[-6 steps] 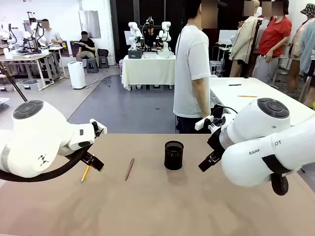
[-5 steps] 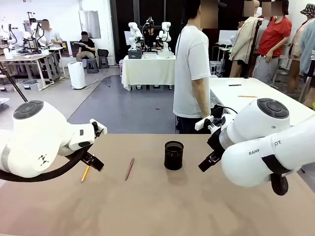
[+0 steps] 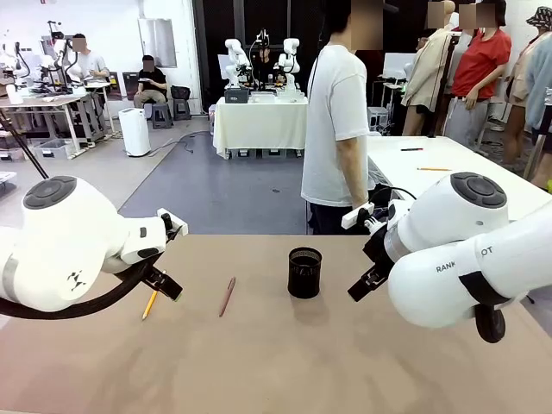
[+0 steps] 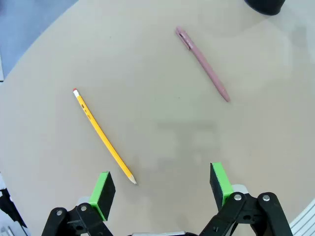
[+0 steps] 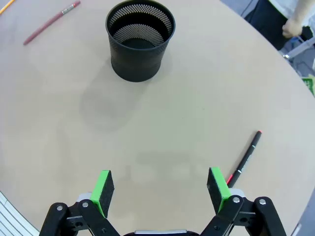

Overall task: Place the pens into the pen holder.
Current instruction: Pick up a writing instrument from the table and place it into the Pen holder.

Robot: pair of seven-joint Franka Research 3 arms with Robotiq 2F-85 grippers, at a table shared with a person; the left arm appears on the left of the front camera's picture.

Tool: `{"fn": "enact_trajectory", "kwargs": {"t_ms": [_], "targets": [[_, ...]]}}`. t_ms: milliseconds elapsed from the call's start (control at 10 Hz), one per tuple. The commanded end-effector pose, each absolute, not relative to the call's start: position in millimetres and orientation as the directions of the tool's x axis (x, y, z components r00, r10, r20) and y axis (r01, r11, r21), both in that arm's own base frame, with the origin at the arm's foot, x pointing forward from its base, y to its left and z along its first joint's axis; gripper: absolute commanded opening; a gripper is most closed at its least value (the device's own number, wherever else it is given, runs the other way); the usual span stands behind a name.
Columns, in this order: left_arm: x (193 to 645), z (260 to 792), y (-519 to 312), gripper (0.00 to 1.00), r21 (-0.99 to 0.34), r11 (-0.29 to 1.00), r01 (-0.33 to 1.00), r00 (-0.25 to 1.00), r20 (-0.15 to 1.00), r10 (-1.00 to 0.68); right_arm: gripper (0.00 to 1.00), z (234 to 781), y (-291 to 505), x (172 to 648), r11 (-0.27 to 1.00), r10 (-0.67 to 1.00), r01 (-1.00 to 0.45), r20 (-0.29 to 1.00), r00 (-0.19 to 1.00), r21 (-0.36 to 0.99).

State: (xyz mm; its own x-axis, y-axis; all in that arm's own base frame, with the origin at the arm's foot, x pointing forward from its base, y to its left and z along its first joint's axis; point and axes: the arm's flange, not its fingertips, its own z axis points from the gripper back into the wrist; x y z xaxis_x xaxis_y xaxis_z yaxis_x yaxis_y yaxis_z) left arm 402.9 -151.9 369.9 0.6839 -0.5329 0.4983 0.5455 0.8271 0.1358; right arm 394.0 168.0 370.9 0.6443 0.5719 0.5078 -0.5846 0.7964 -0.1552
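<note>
My left gripper (image 4: 160, 184) hangs over the table (image 4: 162, 128) with its green pads wide apart, and it holds nothing. The yellow pencil (image 4: 103, 136) lies flat just in front of them, with its sharp tip near one pad. The pink pen (image 4: 203, 64) lies farther away, toward the pen holder (image 5: 140, 39), which stands upright near the middle of the table. My right gripper (image 5: 160, 189) is also spread and holds nothing. A black pen (image 5: 244, 157) with a red tip lies flat close to one of its pads, well apart from the holder.
</note>
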Motion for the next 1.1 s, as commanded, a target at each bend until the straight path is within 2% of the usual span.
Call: {"fn": "enact_trajectory", "kwargs": {"t_ms": [0,1000], "targets": [[402.8,370.1,-151.9,1.0,0.136,0.827,0.546,0.684,0.499,-0.533,1.0,371.0,168.0,394.0,0.797,0.571,-0.584,0.508,0.645,-0.154],[402.8,370.1,-151.9,1.0,0.136,0.827,0.546,0.684,0.499,-0.533,1.0,371.0,168.0,394.0,0.797,0.571,-0.584,0.508,0.645,-0.154]]}}
